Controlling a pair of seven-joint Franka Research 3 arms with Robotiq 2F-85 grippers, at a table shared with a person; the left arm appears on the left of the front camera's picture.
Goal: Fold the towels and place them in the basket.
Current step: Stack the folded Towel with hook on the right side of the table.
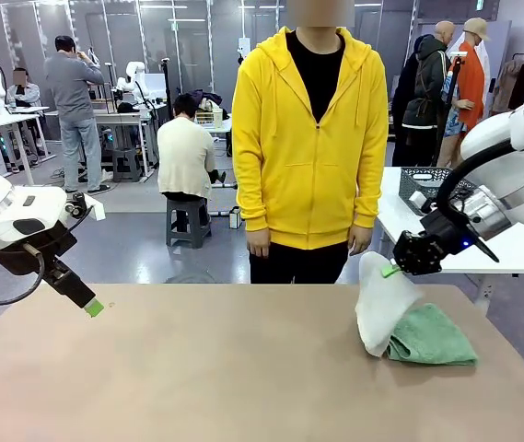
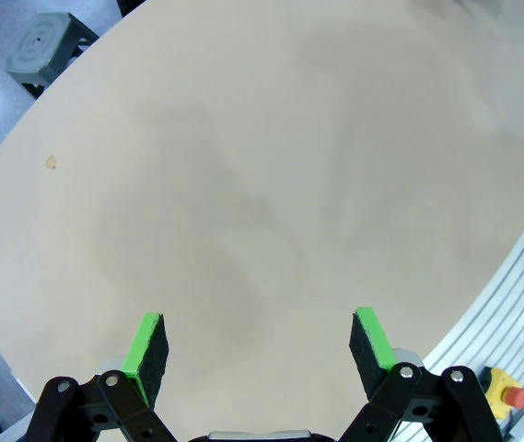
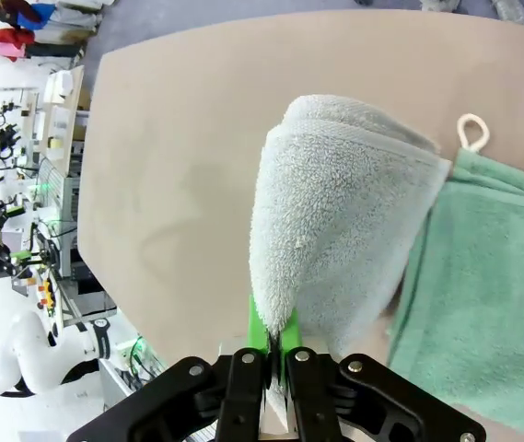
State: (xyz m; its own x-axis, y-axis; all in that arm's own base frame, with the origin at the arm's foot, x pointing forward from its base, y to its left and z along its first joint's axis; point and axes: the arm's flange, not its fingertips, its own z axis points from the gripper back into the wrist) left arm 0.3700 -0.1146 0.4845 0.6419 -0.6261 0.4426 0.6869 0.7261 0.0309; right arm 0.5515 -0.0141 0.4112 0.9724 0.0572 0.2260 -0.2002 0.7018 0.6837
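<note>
Over the green towel (image 1: 432,335), right hand (image 1: 392,270) pinches cream towel (image 1: 380,313)

We are in a robotics lab: behind our table (image 1: 243,368) stand more work tables (image 1: 4,124) with white robot arms (image 1: 133,78), people seated and standing at them, on a grey floor (image 1: 133,239).
</note>
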